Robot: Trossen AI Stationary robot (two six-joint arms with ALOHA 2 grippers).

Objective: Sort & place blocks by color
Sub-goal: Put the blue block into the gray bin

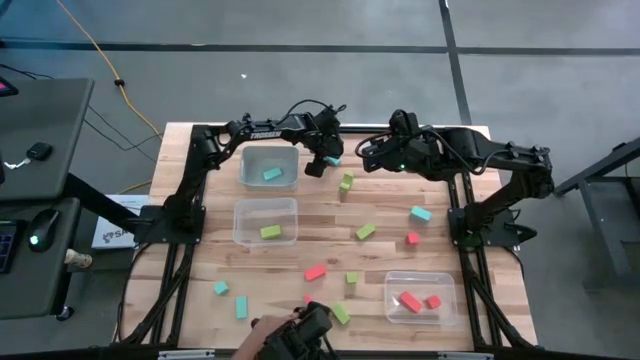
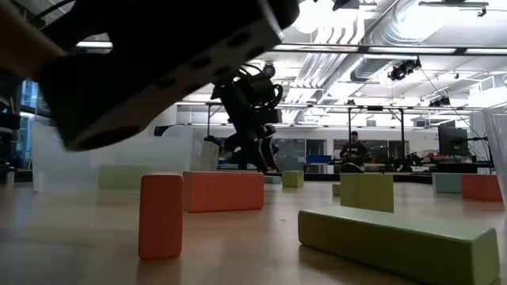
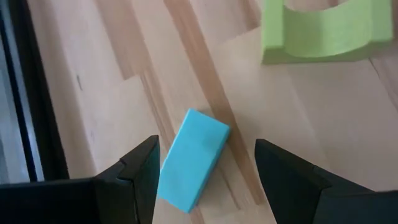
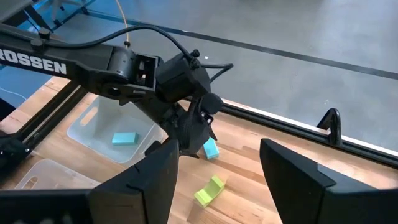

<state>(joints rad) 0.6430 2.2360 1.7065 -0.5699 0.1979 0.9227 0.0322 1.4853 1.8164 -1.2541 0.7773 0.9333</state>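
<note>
Blue block [image 3: 193, 158] lying mid-frame between spread left gripper [image 3: 205, 171] fingers; right gripper [image 4: 217, 171] spread, empty.

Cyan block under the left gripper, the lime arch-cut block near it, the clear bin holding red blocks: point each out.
Cyan rectangular block [image 3: 191, 160]: left wrist view, top face.
Lime green arch-cut block [image 3: 323, 38]: left wrist view, front face.
Clear plastic bin with red blocks [image 1: 392, 281]: high view, bare floor at a corner.

We see a light wooden table [image 1: 200, 290] carrying three clear bins [image 1: 266, 221]: two at the left, one near right. Loose blocks [image 1: 315, 272] in cyan, green and red lie scattered across its middle, right and near-left.
</note>
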